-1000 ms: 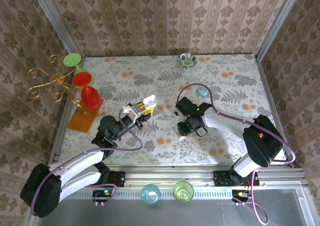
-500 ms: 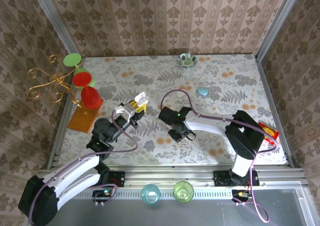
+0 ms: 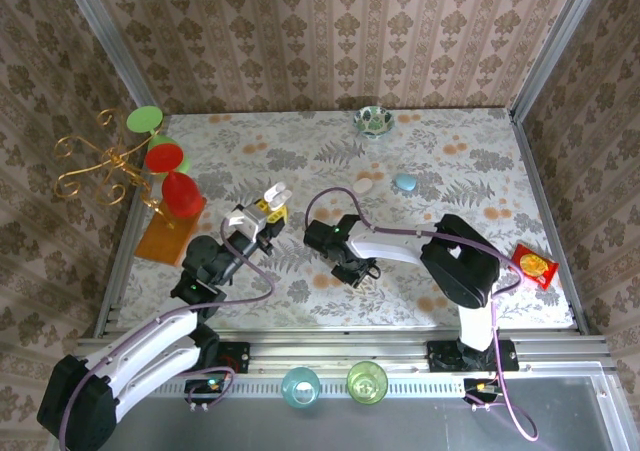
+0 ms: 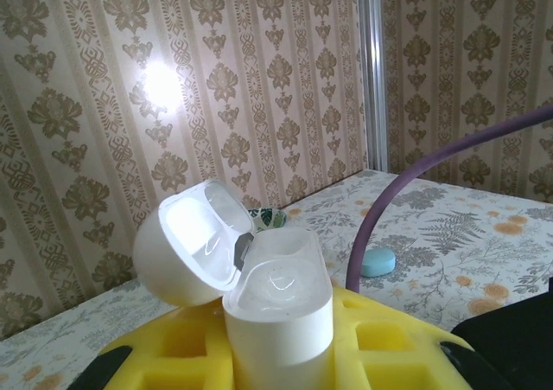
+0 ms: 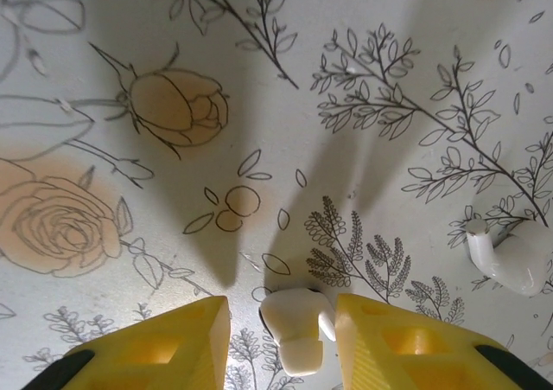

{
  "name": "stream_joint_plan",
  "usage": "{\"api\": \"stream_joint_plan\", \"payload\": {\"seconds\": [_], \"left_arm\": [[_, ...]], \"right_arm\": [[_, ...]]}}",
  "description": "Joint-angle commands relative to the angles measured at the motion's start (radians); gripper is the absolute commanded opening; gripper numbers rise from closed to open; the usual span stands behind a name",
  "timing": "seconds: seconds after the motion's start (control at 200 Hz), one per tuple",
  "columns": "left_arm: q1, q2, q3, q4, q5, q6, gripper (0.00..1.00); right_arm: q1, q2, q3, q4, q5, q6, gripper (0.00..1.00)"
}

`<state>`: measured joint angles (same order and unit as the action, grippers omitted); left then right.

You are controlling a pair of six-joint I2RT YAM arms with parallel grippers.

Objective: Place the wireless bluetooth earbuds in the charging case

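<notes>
The white charging case (image 4: 281,308) stands upright between yellow fingers (image 4: 406,355), its lid (image 4: 194,252) hinged open to the left and its inside bare. My left gripper (image 4: 281,355) is shut on it and is raised left of centre (image 3: 270,199). My right gripper (image 5: 281,314) is low over the table (image 3: 362,273), open, with a white earbud (image 5: 295,328) lying between its yellow fingers. That bud rests against the right finger, with a gap to the left one. A second white earbud (image 5: 508,262) lies on the cloth to the right.
A white pebble case (image 3: 363,185) and a pale-blue one (image 3: 405,182) lie behind the right arm. A patterned bowl (image 3: 372,121) sits at the back edge. A gold stand with coloured glasses (image 3: 165,161) is on the left, and an orange packet (image 3: 532,264) on the right.
The right arm has come down over the earbud, jaws a little wider. The left arm has drawn back left with the case.
</notes>
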<state>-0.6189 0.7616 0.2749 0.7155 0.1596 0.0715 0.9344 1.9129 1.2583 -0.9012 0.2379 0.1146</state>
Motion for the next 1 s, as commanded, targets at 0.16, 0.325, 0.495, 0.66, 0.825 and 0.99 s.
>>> {"api": "stream_joint_plan", "payload": {"seconds": [0.16,0.325,0.495,0.66,0.825,0.99], "left_arm": [[0.015,-0.015,-0.005,0.004,0.006,-0.023,0.00],[0.016,-0.015,-0.008,0.009,0.009,-0.026,0.00],[0.018,-0.016,-0.010,0.010,0.011,-0.027,0.00],[0.019,-0.022,-0.016,0.011,0.009,-0.028,0.00],[0.019,-0.025,-0.017,0.009,0.016,-0.031,0.00],[0.020,-0.024,-0.018,0.007,0.026,-0.032,0.00]], "right_arm": [[0.006,0.070,0.051,-0.078,0.043,-0.063,0.37],[0.006,0.100,0.065,-0.096,0.043,-0.075,0.36],[0.003,0.123,0.078,-0.116,0.037,-0.085,0.31],[0.001,0.104,0.079,-0.111,0.037,-0.077,0.26],[-0.010,0.022,0.063,-0.073,0.016,-0.061,0.25],[-0.048,-0.109,0.030,-0.013,-0.025,-0.036,0.24]]}}
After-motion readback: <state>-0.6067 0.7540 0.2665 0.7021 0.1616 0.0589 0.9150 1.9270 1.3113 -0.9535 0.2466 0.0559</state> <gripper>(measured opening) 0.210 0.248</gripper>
